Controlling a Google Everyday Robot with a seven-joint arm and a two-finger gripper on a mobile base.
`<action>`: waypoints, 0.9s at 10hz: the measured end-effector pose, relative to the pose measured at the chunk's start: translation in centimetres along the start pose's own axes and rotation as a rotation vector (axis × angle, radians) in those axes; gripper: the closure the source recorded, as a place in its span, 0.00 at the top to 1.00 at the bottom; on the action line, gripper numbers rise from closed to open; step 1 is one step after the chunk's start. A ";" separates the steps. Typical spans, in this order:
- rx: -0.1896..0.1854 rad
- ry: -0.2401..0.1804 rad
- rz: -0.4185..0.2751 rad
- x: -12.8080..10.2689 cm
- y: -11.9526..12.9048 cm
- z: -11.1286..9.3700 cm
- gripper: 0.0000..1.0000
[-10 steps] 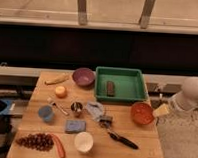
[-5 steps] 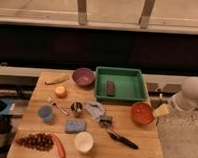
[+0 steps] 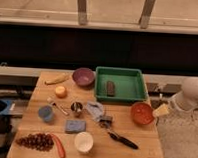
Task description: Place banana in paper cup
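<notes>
The banana (image 3: 57, 79), small and pale yellow, lies at the table's far left corner, just left of the purple bowl (image 3: 83, 76). The paper cup (image 3: 83, 142), white with a cream inside, stands upright near the front edge, left of centre. My gripper (image 3: 161, 110) hangs off the table's right side beside the orange bowl (image 3: 142, 113), on the end of the white arm (image 3: 192, 94). It is open, holds nothing, and is far from both the banana and the cup.
A green tray (image 3: 132, 93) with a brown item sits at the back. A round orange fruit (image 3: 61, 91), light-blue cup (image 3: 45, 113), metal cup (image 3: 76, 108), grey cloth (image 3: 95, 110), blue sponge (image 3: 75, 126), dark grapes (image 3: 34, 140), red pepper (image 3: 60, 146) and black-handled tool (image 3: 120, 139) are spread over the wooden table (image 3: 139, 150).
</notes>
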 end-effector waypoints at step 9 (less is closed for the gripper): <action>-0.199 -0.207 -0.370 -11.7 15.2 -6.4 0.80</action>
